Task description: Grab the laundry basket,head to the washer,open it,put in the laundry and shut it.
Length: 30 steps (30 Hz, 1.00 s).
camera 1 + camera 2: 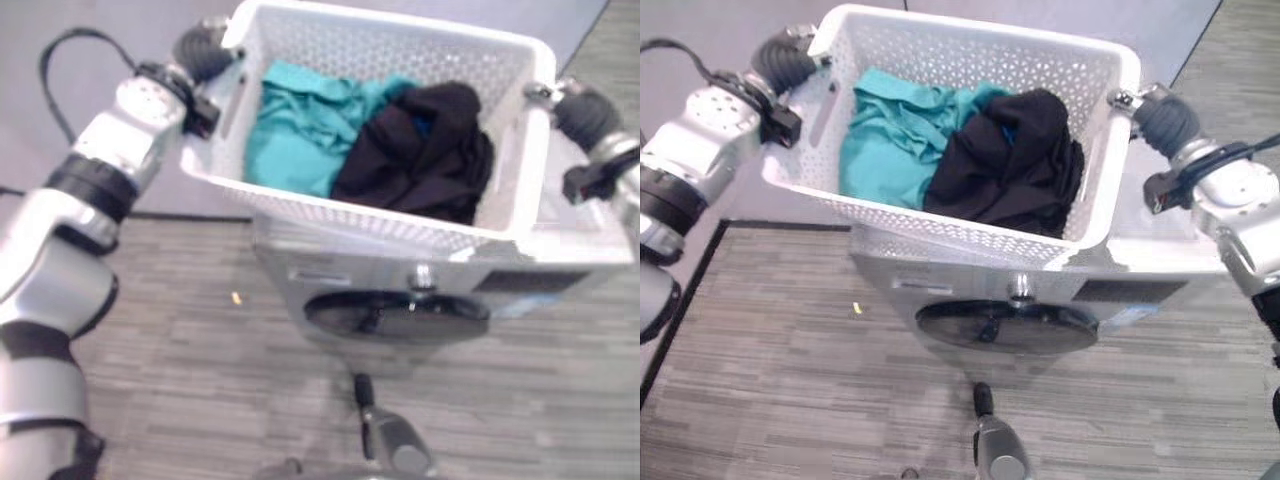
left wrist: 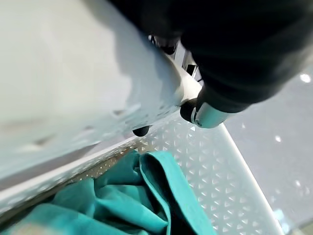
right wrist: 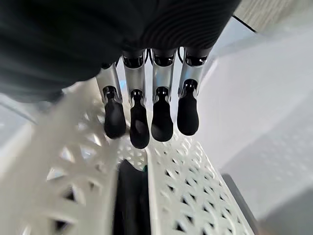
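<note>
This looks like a laundry corner of a home or a mock-up of one: a silver front-loading washer [image 1: 1010,310] with a dark round door [image 1: 1005,325] stands on grey wood-look plank flooring [image 1: 770,400], beneath a white perforated laundry basket [image 1: 970,55] of clothes.
</note>
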### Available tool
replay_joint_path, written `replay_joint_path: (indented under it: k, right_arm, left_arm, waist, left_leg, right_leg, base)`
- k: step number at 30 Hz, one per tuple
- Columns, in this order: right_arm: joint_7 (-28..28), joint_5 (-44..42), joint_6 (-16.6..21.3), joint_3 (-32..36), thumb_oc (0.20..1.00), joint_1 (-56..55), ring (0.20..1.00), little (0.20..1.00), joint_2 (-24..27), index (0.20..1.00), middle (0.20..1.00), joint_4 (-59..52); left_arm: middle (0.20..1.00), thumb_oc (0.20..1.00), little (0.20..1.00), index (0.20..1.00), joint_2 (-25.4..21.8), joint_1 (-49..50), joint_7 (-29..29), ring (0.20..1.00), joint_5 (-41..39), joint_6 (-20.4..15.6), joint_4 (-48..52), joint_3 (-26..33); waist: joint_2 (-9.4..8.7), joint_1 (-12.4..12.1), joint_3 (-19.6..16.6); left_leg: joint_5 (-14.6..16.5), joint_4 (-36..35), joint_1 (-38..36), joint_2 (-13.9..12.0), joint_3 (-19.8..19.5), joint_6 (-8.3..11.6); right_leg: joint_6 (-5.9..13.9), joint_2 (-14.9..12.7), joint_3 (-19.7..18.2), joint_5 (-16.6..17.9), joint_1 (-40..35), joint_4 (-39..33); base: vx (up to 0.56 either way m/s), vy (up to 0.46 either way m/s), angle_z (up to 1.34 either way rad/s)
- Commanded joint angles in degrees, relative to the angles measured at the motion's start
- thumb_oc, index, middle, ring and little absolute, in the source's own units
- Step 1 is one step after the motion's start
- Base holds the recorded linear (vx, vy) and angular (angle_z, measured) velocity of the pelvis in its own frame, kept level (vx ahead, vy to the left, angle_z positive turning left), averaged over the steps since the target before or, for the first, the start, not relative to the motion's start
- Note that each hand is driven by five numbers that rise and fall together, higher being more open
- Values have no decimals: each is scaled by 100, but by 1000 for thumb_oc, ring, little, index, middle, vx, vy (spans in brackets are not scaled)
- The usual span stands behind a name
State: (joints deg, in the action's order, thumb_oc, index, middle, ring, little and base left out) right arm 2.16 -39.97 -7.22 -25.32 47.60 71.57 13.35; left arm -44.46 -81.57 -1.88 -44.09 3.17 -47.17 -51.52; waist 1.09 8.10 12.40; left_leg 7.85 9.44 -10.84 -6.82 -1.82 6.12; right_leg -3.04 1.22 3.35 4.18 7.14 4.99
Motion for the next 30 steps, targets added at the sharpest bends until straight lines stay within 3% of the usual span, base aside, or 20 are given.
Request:
replay_joint_path:
  k: [1,2,3,4,5,6,8,9,12,13,19,26,30]
  right_arm:
    - [-160,19,166,-191,200,929,200,200,-1,200,200,650]
    - [-158,10,173,-251,200,1005,200,200,-14,200,200,683]
    - [-177,10,161,-496,200,1345,200,200,-69,200,200,909]
    - [-183,13,65,-1034,200,1975,200,200,-222,200,200,1319]
    - [-140,63,24,-1163,200,2090,200,200,-263,200,200,1434]
    - [-137,57,27,-1201,200,2133,200,200,-270,200,200,1451]
    - [25,247,-66,-1301,200,2080,200,200,-283,200,200,1533]
    - [194,411,-177,-1172,200,1814,200,200,-143,200,200,1539]
    - [267,443,-150,-801,200,1371,200,200,-5,200,200,1481]
    - [368,547,-191,-580,1000,1022,1000,1000,131,1000,1000,1505]
    - [626,633,-279,-332,1000,561,1000,1000,308,1000,1000,1390]
    - [604,625,-184,-788,1000,1065,1000,1000,-141,1000,1000,1805]
    - [622,778,-186,-1083,1000,1384,1000,1000,-525,1000,1000,2204]
  left_arm:
    - [200,200,200,200,20,-1285,-68,200,-166,-360,-213,-154]
    - [200,200,200,200,7,-1299,-64,200,-172,-360,-224,-156]
    - [200,200,200,200,-10,-1455,-62,200,-183,-315,-310,-244]
    - [200,200,200,200,-6,-1747,28,200,-196,-164,-598,-472]
    - [200,200,200,200,-7,-1792,70,200,-169,-161,-555,-514]
    - [200,200,200,200,-17,-1792,71,200,-169,-160,-556,-506]
    - [200,200,200,200,-41,-1766,201,200,-37,-158,-520,-542]
    - [200,200,200,200,-39,-1621,251,200,59,-180,-402,-446]
    - [200,200,200,200,188,-1370,251,200,67,-199,-252,-341]
    - [1000,1000,1000,1000,293,-1151,285,1000,193,-215,-60,-291]
    - [1000,1000,1000,1000,630,-758,468,1000,588,-128,437,-420]
    - [1000,1000,1000,1000,1218,-158,479,1000,541,-57,713,-212]
    - [1000,1000,1000,1000,1868,386,420,1000,685,9,898,11]
  waist:
    - [-205,-60,-499]
    - [-192,-32,-493]
    - [-296,-76,-439]
    - [-419,-214,-349]
    - [-412,-285,-333]
    - [-428,-276,-345]
    - [-375,-455,-298]
    - [-249,-432,-304]
    - [-191,-411,-305]
    - [-202,-403,-295]
    - [-202,-432,-354]
    - [-171,-438,-366]
    - [-154,-457,-327]
  left_leg:
    - [-1282,2310,602,-318,20,-335]
    - [-1261,2381,658,-325,-6,-329]
    - [-1384,2832,946,-415,62,-383]
    - [-1046,2761,1422,-339,260,-494]
    - [-889,2492,1589,-225,331,-488]
    - [-925,2452,1592,-197,345,-497]
    - [-838,1237,1865,140,543,-407]
    - [-700,477,1647,217,624,-387]
    - [-685,402,1478,288,519,-369]
    - [-614,401,1453,327,487,-383]
    - [-485,49,1137,371,518,-466]
    - [-392,-153,961,398,554,-545]
    - [-379,-267,913,413,544,-581]
  right_leg:
    - [670,-438,-348,-17,-82,112]
    - [668,-431,-334,-16,-62,122]
    - [563,-414,-334,-59,-155,112]
    - [529,-430,-357,-211,-353,110]
    - [564,-442,-369,-251,-464,93]
    - [569,-471,-377,-238,-448,84]
    - [655,-471,-417,-303,-688,2]
    - [714,-387,-459,-400,-764,-10]
    - [717,-374,-500,-481,-804,28]
    - [712,-416,-444,-489,-811,34]
    - [763,-461,-495,-501,-847,1]
    - [799,-476,-526,-488,-856,-74]
    - [809,-487,-528,-462,-842,-138]
  base:
    - [149,-273,-4]
    - [121,-275,-28]
    - [203,-261,-33]
    - [307,-258,-10]
    - [245,-127,-2]
    - [243,31,-5]
    - [259,82,-6]
    - [169,88,-11]
    - [118,81,-10]
    - [60,55,31]
    - [40,55,-12]
    - [-4,18,-1]
    - [-30,15,-10]
